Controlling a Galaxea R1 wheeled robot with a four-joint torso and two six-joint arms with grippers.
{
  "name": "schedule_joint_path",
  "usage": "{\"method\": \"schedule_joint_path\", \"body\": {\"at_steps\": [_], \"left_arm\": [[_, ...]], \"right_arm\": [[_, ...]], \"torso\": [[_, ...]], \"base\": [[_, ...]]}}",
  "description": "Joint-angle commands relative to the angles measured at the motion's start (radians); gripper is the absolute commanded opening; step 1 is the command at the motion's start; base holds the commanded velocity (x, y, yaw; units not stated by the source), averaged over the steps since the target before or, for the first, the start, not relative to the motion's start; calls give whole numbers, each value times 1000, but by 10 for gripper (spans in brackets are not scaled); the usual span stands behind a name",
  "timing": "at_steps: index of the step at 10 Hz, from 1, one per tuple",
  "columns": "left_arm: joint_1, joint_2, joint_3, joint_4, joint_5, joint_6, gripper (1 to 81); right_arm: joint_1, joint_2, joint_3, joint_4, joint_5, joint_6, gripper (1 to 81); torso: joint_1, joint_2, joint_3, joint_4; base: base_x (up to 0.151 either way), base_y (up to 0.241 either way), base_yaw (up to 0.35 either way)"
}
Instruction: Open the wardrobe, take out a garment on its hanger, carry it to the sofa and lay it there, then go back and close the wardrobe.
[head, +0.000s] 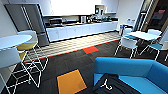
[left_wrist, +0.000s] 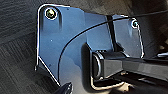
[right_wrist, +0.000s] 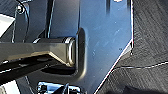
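whether either tool is open or closed, or has hold of anything, cannot be told; dark carpet is seen past the robot's plates in both wrist views. in the head view the garment (head: 112, 85) is laid on the seat of the sofa (head: 140, 68), its white hanger (head: 107, 85) resting on top of the fabric. an orange carpet tile (head: 70, 81) is set just beside the sofa. white-and-teal chairs (head: 130, 41) are placed beyond the sofa, and a kitchen surface (head: 82, 23) further back.
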Motion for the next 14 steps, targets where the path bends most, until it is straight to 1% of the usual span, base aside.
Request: {"method": "schedule_joint_path", "body": {"at_steps": [1, 8, 12, 14], "left_arm": [[-27, -4, -4, 14, 36, 4, 811], [-20, 6, -4, 13, 36, 4, 811], [-13, 11, -5, 13, 36, 4, 811], [-10, 17, -28, 13, 36, 4, 811]], "right_arm": [[19, 0, 2, -1, -66, 2, 811], [16, 12, -4, -3, -67, -8, 811], [19, 12, -9, -1, -67, 0, 811], [13, 15, -6, -3, -67, -3, 811]], "torso": [[0, 0, 0, 0], [0, 0, 0, 0], [0, 0, 0, 0], [0, 0, 0, 0]], "base": [[0, 0, 294], [0, 0, 294], [0, 0, 298], [0, 0, 298]]}}
